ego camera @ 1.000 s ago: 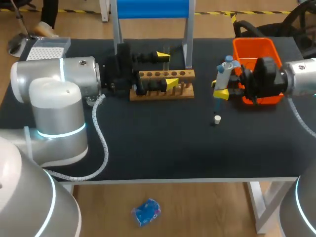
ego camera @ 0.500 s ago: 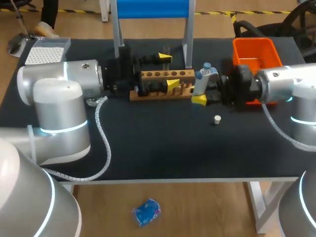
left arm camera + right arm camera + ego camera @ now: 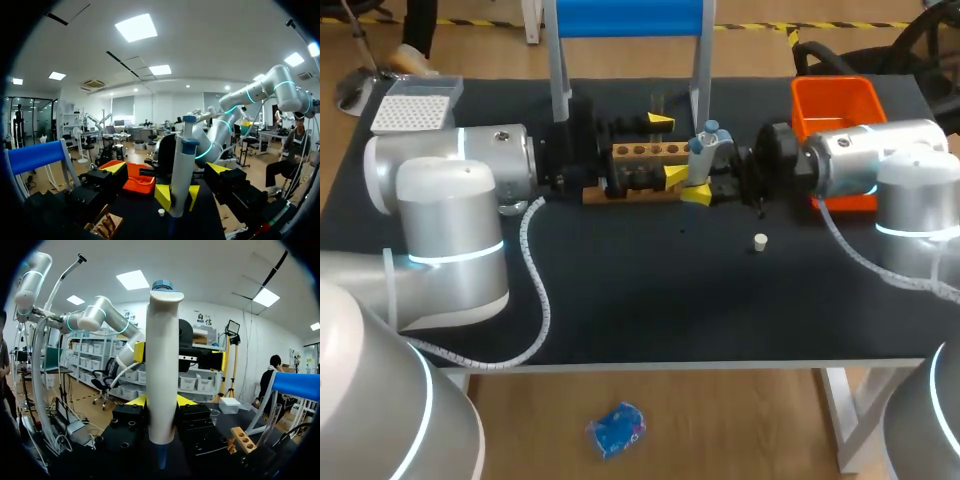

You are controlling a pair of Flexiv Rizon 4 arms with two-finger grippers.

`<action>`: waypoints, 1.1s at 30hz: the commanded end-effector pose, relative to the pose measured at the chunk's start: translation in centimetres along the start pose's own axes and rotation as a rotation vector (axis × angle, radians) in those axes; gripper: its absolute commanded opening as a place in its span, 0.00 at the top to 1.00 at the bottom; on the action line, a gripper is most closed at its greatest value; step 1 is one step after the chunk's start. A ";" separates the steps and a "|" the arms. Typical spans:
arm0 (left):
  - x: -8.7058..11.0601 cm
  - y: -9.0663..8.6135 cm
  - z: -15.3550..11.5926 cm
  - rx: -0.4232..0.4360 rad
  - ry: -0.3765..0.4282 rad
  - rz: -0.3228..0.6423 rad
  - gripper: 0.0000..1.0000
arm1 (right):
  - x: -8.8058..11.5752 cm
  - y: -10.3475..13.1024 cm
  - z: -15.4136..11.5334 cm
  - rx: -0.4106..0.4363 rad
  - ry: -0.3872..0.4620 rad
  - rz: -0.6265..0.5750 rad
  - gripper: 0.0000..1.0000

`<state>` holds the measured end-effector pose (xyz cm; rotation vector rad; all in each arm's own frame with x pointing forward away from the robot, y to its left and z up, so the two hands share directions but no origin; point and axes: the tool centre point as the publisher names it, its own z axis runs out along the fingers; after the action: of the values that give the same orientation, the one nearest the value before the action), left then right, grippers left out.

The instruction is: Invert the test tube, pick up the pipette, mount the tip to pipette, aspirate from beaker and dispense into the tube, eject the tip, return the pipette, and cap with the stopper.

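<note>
Black tabletop (image 3: 620,290) | your right gripper (image 3: 161,402) grips the pipette (image 3: 161,365), long axis upright, at the right end of the wooden rack (image 3: 640,152) | blue stand (image 3: 628,18) rises just behind it; judge the return as this arm's move | your left gripper (image 3: 166,168) stands spread and empty, facing the pipette over the rack.

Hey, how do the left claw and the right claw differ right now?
The right claw is shut on the pipette and holds it upright; the left claw is open and holds nothing. The left claw's fingers stand wide apart, one on either side of the pipette; the right claw's fingers sit close together at the rack's end. Both have yellow tips and face each other.
</note>
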<state>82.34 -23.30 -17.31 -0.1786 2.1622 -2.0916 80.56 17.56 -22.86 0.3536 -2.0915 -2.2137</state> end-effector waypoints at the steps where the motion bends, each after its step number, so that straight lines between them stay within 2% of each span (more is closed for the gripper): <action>1: 0.2 0.3 0.3 0.004 -0.015 0.004 0.00 | -0.7 0.0 0.9 -0.001 0.019 0.006 1.00; 20: 0.2 1.0 0.3 -0.020 -0.035 0.008 0.00 | -1.2 -0.2 2.5 0.025 0.054 0.051 1.00; 22: 0.1 1.1 0.2 -0.020 -0.035 0.006 0.09 | -1.2 -0.2 2.5 0.026 0.055 0.053 1.00; 25: 0.0 1.0 0.1 -0.020 -0.037 0.004 0.11 | -1.2 -0.2 2.6 0.026 0.056 0.054 1.00; 27: 0.0 1.0 0.1 -0.020 -0.038 0.004 0.21 | -1.2 -0.2 2.6 0.025 0.055 0.054 1.00; 33: 0.0 1.0 0.1 -0.016 -0.041 0.002 0.19 | -1.2 -0.2 2.5 0.019 0.052 0.053 1.00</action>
<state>82.47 -23.28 -18.29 -0.2155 2.1626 -2.0522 81.15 20.32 -22.75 0.3468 -2.0738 -2.1319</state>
